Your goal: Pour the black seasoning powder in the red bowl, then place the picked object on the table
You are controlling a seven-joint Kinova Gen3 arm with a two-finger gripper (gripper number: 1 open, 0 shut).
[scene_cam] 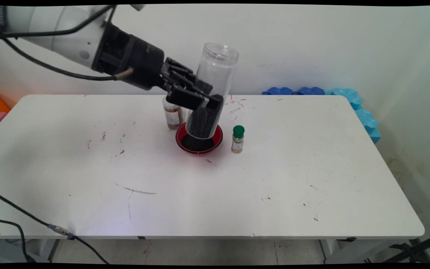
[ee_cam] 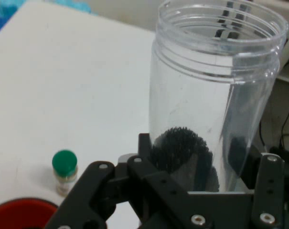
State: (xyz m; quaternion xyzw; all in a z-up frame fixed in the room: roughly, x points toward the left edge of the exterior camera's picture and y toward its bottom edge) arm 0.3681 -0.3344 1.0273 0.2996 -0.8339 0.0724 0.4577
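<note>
White laminate, scuffed and marked with dark specks, makes up the table [scene_cam: 312, 179], the largest thing in the main view. Blue foam pieces [scene_cam: 353, 102] lie off its far right corner against the wall, well apart from the red bowl [scene_cam: 183, 144], which sits near the table's middle toward the far side and serves as the landmark for everything else.

Next in size is the clear plastic jar [scene_cam: 213, 91] [ee_cam: 216, 95], a tall cylinder with a threaded, lidless mouth. It is tilted, its mouth leaning up and away from the bowl toward the wall, and its base hangs just above the bowl's rim, partly within the bowl's outline as seen from the main camera. Dark granular material fills the jar's lower end; the same dark stuff lies inside the bowl.

The black gripper [scene_cam: 200, 99] [ee_cam: 201, 195] reaches in from the bowl's upper left and is clenched on the jar's lower half, with 1 finger on each side of the clear wall, as the hand view shows.

Just behind the bowl on its left stands a small bottle with a brown, powdery fill and a pale label [scene_cam: 172, 116], partly hidden by the gripper. Just right of the bowl, apart from it, stands the smallest item, an upright spice bottle with a green cap [scene_cam: 238, 139] [ee_cam: 64, 170].
</note>
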